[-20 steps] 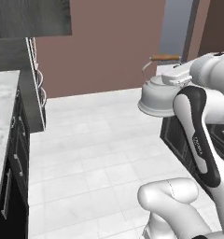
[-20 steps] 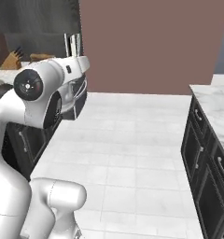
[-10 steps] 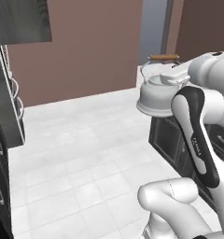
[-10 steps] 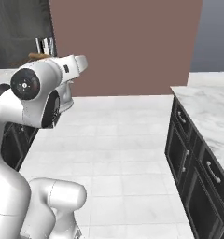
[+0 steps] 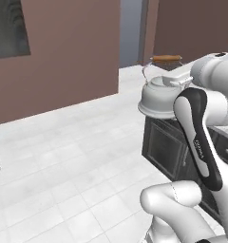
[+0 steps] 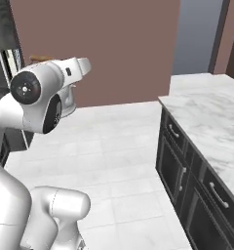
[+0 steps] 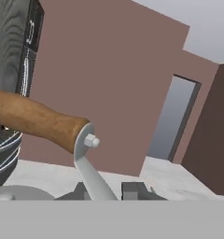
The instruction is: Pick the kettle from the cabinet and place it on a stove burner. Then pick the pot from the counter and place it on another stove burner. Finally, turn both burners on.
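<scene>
The white-silver kettle (image 5: 157, 97) hangs in the air at the end of my arm, above the tiled floor. Its brown wooden handle top (image 5: 166, 59) sits level over the domed lid. My gripper (image 5: 178, 75) is shut on the wire handle just below the wood. In the hand view the gripper (image 7: 106, 191) clamps the grey wire of the kettle (image 7: 88, 168), with the wooden grip running off to the left. From the right base view the kettle (image 6: 68, 100) peeks out behind my arm. The marble counter (image 6: 211, 122) lies to the right. The pot and the stove burners are out of view.
Dark grey drawers (image 6: 180, 163) with bar handles stand under the counter. A dark cabinet front (image 5: 166, 142) stands just below the kettle. A brown wall (image 6: 104, 44) and a grey doorway (image 6: 199, 34) close the far side. White floor tiles (image 5: 63, 166) spread out ahead.
The whole picture has swept sideways in both base views, so the cameras have moved with the base. The kettle stays in the same place at the arm, still gripped.
</scene>
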You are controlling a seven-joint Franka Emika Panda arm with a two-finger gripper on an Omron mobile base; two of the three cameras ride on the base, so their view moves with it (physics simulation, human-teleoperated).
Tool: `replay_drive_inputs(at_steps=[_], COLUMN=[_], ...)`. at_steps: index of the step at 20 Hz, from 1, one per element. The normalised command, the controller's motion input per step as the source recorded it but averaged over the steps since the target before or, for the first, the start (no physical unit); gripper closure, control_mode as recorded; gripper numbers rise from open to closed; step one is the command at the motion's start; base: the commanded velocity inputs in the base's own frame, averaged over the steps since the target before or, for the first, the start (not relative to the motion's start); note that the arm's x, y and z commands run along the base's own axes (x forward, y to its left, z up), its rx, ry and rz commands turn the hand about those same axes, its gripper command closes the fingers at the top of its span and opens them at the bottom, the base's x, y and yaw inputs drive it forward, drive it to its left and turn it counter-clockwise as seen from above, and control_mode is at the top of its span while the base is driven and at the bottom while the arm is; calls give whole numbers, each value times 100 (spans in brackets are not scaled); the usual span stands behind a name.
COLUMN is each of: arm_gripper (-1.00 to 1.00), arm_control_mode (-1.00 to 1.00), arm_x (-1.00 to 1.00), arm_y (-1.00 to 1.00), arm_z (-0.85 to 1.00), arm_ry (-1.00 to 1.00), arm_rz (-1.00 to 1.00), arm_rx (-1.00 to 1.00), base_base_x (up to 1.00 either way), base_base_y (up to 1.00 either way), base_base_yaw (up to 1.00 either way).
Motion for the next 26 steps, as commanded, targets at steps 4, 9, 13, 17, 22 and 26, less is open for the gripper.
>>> replay_drive_inputs(at_steps=[4, 9, 13, 17, 22, 26], arm_gripper=[100, 100, 100, 100, 100, 100], arm_control_mode=[100, 100, 100, 100, 100, 100], arm_x=[0, 0, 0, 0, 0, 0], arm_y=[0, 0, 0, 0, 0, 0], arm_z=[0, 0, 0, 0, 0, 0], arm_ry=[0, 0, 0, 0, 0, 0], arm_rz=[0, 0, 0, 0, 0, 0], arm_rx=[0, 0, 0, 0, 0, 0], base_base_x=[78, 77, 80, 83, 81, 82], base_base_y=[-12, -16, -11, -2, 0, 0], base_base_yaw=[-32, -29, -25, -21, -19, -16])
